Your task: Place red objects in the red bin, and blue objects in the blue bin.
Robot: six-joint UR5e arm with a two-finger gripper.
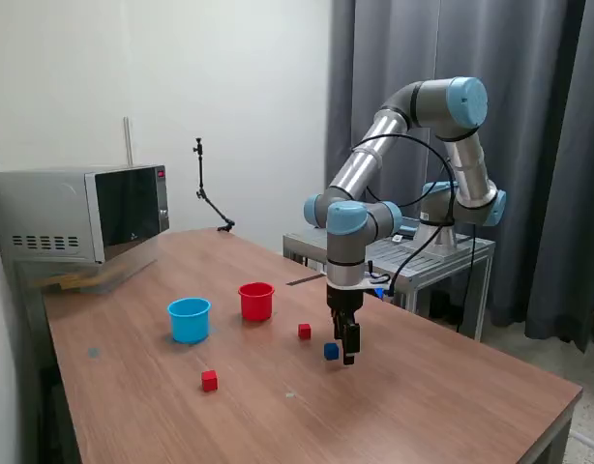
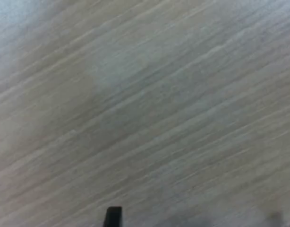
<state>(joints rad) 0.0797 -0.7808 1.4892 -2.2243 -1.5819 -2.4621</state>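
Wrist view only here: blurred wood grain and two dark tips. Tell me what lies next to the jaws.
Observer: A blue cube sits on the table just to the exterior view's left of the gripper, outside the jaws.
Operator: Give me the light blue cup's position.
Observer: The light blue cup stands farther to the exterior view's left, beside the red cup.
Operator: Report the red cubes.
Observer: Two: the first red cube lies between the red cup and the gripper, the second red cube nearer the camera than the light blue cup.

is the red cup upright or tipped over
Upright. In the exterior view the red cup stands on the table with its open rim facing up, beside the blue cup.
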